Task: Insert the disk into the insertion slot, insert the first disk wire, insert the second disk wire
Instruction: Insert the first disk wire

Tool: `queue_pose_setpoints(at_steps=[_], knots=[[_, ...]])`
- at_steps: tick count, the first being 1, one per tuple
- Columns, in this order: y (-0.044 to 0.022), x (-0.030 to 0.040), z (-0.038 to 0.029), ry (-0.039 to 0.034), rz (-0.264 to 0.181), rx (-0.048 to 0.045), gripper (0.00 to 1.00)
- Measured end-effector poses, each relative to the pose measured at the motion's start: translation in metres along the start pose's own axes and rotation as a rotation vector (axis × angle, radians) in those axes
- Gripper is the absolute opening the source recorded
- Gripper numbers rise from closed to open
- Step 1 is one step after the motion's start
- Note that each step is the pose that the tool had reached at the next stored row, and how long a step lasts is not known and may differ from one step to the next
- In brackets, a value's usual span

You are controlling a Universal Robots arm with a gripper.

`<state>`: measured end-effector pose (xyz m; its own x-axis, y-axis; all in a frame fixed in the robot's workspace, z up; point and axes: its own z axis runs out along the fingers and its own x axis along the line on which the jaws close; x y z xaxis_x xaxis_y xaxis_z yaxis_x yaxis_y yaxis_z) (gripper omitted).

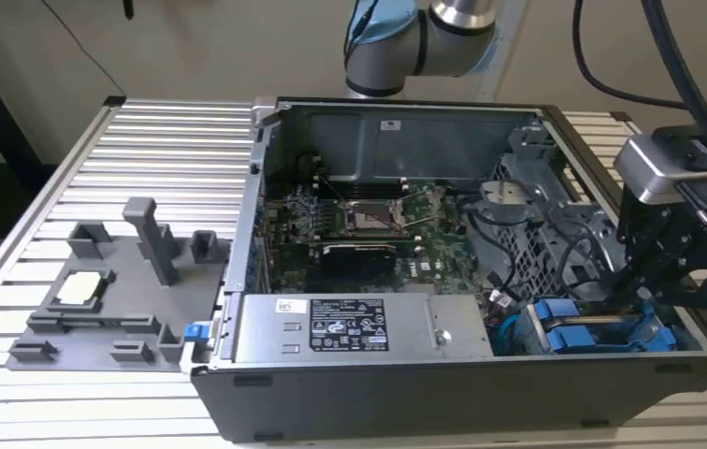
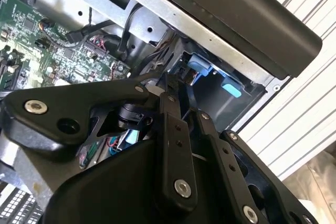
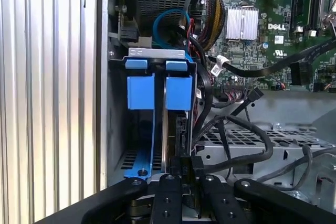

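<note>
- The end effector [image 3: 190, 167] is hanging over the near right corner of the open computer case [image 1: 454, 398], with its fingers [image 3: 184, 165] pressed almost together at the right end of the disk [image 3: 178, 93]. Whether they are pinching it is unclear.
- The disk is standing on edge in the insertion slot [image 3: 156, 52], with its blue tabs pointing toward the power supply [image 1: 353, 327]. How fully it is seated is unclear.
- Doing this step well probably means pressing straight along the bay and keeping the blue frame level so that nothing is jamming.
- A second blue carrier [image 3: 140, 90] is sitting just beside the disk on the near side, close to the case wall [image 3: 102, 103].
- Black cables [image 3: 247, 129] are crowding the far side.
- Free room is lying upward, above the counter [image 1: 166, 140].
</note>
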<state>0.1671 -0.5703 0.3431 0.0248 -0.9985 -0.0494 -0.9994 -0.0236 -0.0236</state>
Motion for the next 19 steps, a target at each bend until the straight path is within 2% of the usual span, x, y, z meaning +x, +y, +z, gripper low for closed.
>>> queue_pose_setpoints(at_steps=[14,19], knots=[[-0.0007,0.0002,0.0042,-0.0006,0.002,0.0001,0.19],[-0.0013,0.0003,0.0064,0.0015,0.002,0.0001,0.19]])
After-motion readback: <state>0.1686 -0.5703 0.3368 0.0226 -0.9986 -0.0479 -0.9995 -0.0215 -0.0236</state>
